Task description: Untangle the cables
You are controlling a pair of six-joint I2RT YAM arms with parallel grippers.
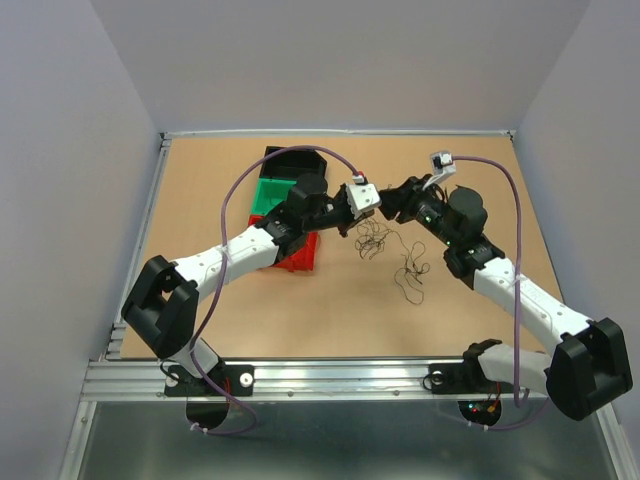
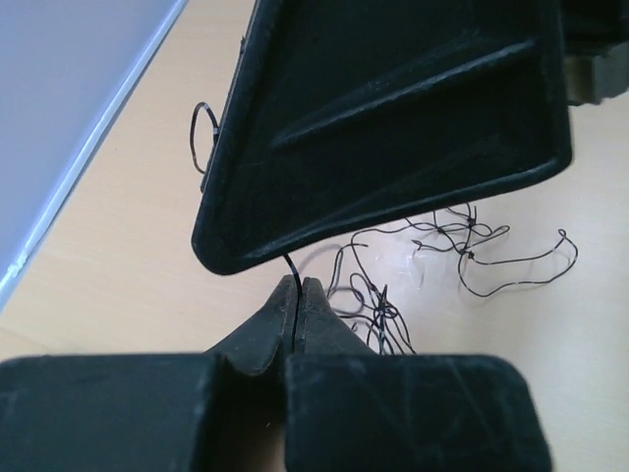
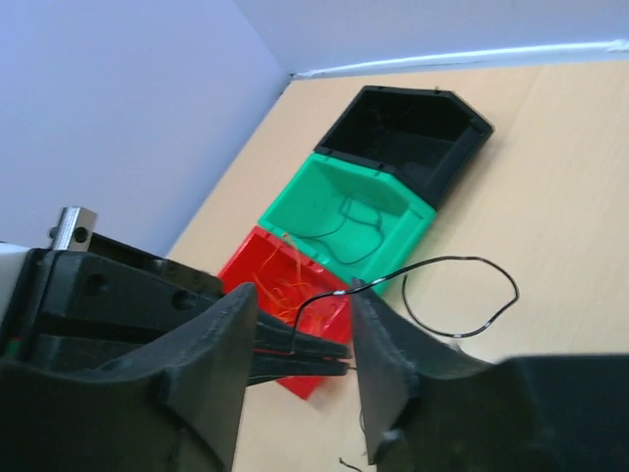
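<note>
A clump of thin dark curly cables (image 1: 374,238) lies on the table, with a looser strand (image 1: 412,275) to its right; they also show in the left wrist view (image 2: 462,251). My left gripper (image 2: 298,284) is shut on one dark cable that rises from its tips. In the right wrist view that cable (image 3: 462,295) arcs up and loops right. My right gripper (image 3: 303,324) is open, its jaws standing either side of the left gripper's shut fingers (image 3: 319,352). In the top view the left gripper (image 1: 380,208) and right gripper (image 1: 393,203) meet just above the clump.
Three bins stand left of the grippers: black (image 1: 300,160), green (image 1: 272,195) holding a dark strand (image 3: 344,221), red (image 1: 303,256) holding orange wires (image 3: 285,285). Thick purple robot cables (image 1: 235,195) arch over both arms. Walls enclose the table.
</note>
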